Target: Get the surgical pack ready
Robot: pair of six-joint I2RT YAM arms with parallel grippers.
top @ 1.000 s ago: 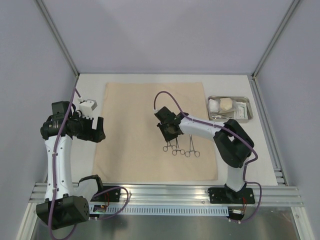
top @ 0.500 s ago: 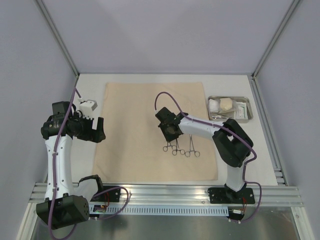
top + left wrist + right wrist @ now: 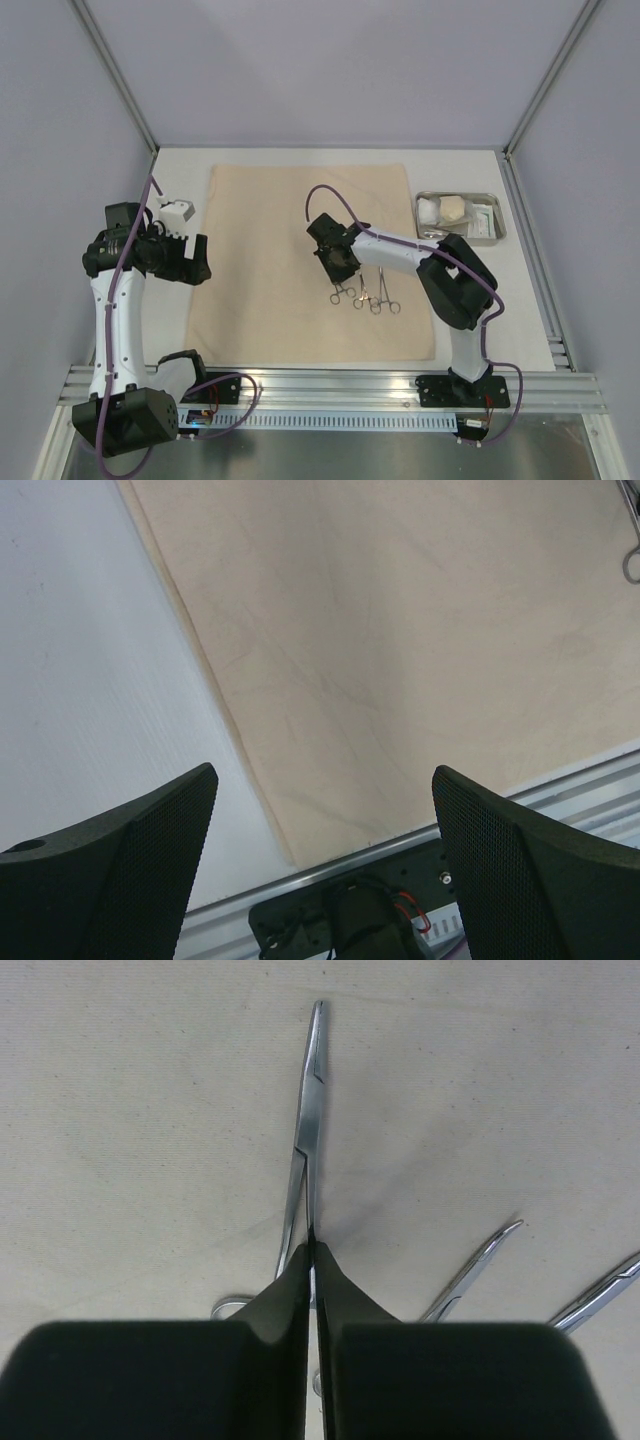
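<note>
A large tan cloth (image 3: 270,260) covers the middle of the table. Three steel clamps lie side by side on it, right of centre. My right gripper (image 3: 340,268) is down on the leftmost clamp (image 3: 343,292). In the right wrist view the fingertips (image 3: 300,1260) are shut on one arm of this clamp (image 3: 308,1110), whose tip points away from me; two other clamps (image 3: 470,1270) lie to the right. My left gripper (image 3: 197,258) hangs open and empty over the cloth's left edge (image 3: 230,730). The steel tray (image 3: 503,220) at the right holds gauze (image 3: 430,208) and white packets (image 3: 485,215).
A white block (image 3: 178,211) is mounted on the left gripper. An aluminium rail (image 3: 330,385) runs along the near edge, and metal frame posts stand at the back corners.
The right gripper's fingers have closed together on the leftmost clamp, and the gripper has shifted slightly left. The left arm has not moved.
</note>
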